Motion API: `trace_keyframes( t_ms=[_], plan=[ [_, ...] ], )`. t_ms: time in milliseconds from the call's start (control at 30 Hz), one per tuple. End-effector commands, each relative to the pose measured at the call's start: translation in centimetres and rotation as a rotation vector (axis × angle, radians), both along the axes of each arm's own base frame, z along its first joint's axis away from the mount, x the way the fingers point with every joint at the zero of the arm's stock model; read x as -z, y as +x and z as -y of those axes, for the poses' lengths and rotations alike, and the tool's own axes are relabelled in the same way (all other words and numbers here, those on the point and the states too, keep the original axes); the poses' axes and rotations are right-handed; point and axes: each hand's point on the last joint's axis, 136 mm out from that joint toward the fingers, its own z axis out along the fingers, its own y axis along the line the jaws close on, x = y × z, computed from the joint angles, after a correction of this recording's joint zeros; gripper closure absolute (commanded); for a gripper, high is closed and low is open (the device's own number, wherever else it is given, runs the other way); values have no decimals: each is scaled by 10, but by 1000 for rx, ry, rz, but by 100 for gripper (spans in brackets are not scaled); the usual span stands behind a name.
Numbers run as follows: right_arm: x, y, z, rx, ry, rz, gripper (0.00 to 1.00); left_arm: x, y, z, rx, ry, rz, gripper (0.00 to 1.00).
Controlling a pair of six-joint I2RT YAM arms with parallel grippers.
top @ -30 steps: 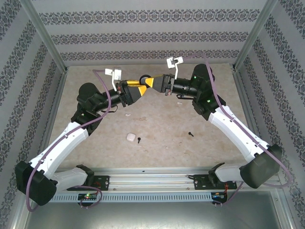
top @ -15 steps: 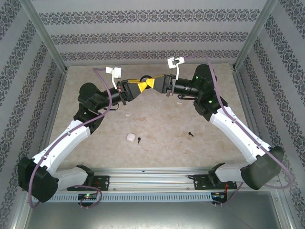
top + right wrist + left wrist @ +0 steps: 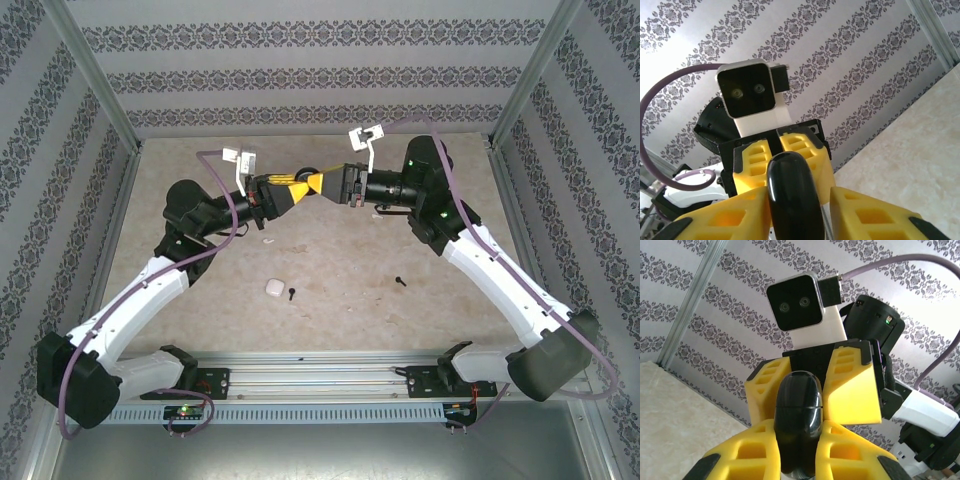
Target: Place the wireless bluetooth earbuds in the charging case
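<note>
Above the far edge of the desk [image 3: 350,325], near its middle, my two arms meet nose to nose. My left gripper [image 3: 299,187] is pressed tight on a black glossy capsule [image 3: 799,405]; my right gripper [image 3: 319,181] stands parted around the capsule's other end, a sliver of gap showing beside one finger. A small white object lies on the desk toward the near edge, left of middle, a small black earbud [image 3: 291,294] just beside it on the right, a second earbud [image 3: 400,281] well apart, right of middle.
</note>
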Motion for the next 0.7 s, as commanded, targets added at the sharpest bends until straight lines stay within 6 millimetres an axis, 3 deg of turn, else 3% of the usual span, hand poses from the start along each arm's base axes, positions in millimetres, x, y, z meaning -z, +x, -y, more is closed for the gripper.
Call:
trace_keyframes(
  t_ms=[0,667],
  plan=[
    [17,12,-2,51,-54,-60,59,-8,-27,2,74,29,139,100],
    [54,31,7,127,-142,-190,56,14,-28,0,50,40,161,100]
  ],
)
